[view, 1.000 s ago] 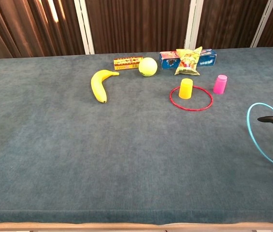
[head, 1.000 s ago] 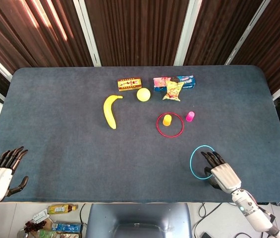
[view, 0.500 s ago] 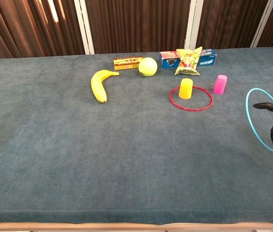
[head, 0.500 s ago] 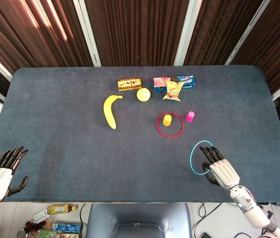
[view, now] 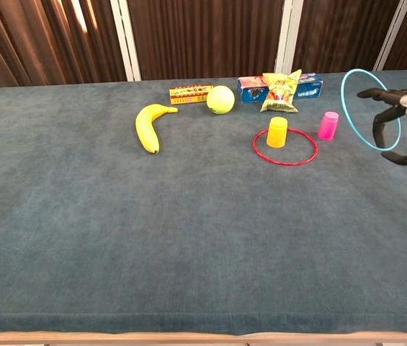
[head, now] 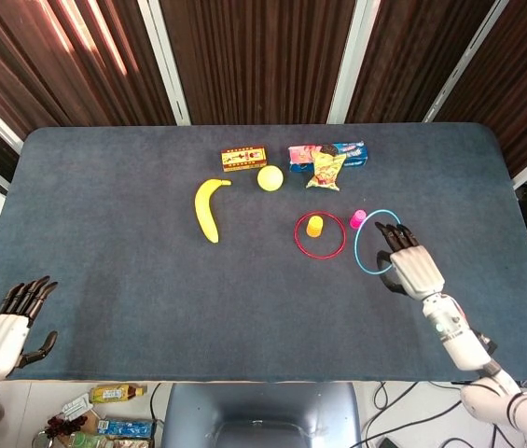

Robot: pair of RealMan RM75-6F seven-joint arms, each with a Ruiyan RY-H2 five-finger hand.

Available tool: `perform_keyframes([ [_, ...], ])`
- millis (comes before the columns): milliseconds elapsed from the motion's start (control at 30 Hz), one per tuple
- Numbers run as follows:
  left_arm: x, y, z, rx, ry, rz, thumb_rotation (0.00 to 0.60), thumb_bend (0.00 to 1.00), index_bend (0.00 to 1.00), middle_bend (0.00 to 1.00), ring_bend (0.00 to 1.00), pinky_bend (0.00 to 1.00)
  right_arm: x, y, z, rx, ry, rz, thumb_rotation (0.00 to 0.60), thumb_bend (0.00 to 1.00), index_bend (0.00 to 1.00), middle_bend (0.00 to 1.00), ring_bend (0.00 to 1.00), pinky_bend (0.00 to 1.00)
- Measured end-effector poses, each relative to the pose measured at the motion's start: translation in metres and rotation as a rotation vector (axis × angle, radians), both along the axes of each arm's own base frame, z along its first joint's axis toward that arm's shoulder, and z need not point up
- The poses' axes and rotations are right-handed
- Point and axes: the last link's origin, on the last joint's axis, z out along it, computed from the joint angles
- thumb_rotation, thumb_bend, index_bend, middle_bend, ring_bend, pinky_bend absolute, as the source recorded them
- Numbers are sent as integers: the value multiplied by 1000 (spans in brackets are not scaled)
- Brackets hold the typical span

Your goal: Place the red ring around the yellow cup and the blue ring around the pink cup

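Observation:
The red ring (head: 320, 235) (view: 284, 148) lies flat on the cloth around the yellow cup (head: 314, 226) (view: 277, 132). The pink cup (head: 358, 219) (view: 328, 125) stands upside down just right of that ring. My right hand (head: 409, 262) (view: 403, 122) holds the blue ring (head: 377, 241) (view: 367, 108) up in the air, tilted, a little right of the pink cup. My left hand (head: 6, 328) hangs at the table's near left corner, fingers spread, holding nothing.
At the back stand a yellow banana (head: 208, 209), a tennis ball (head: 270, 177), a small red-and-yellow box (head: 244, 158), a blue box (head: 352, 152) and a snack bag (head: 325, 168). Dark curtains close off the far side.
My right hand has lifted the blue ring off the near right of the table and carried it up and away toward the pink cup. The left hand has barely moved.

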Motion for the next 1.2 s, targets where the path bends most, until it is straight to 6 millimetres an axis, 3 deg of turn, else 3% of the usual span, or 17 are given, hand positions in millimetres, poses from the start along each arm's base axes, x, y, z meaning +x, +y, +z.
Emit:
perform_keyframes([
  [233,-2,5,-3,-5,13,15,600,418,22,0,0,58,14,-57,-1,6,54,-74,600,478,787,91,0,0],
  [433,-3,8,-3,3,17,29,600,417,21,0,0,58,20,-76,-18,26,99,-105,600,478,772,92,0,0],
  [633,-4,8,-3,-2,18,35,600,418,19,0,0,58,17,-77,-31,53,139,-117,600,478,598,94,0,0],
  [900,-3,7,-1,3,13,28,600,418,25,0,0,58,21,-71,-20,18,109,-74,600,479,458,79,0,0],
  [1100,-2,5,0,6,9,18,600,419,26,0,0,59,22,-48,0,-23,39,-28,600,479,357,49,0,0],
  [1200,-1,5,0,8,8,17,600,419,26,0,0,59,23,-27,12,-49,-24,-3,600,471,249,22,0,0],
])
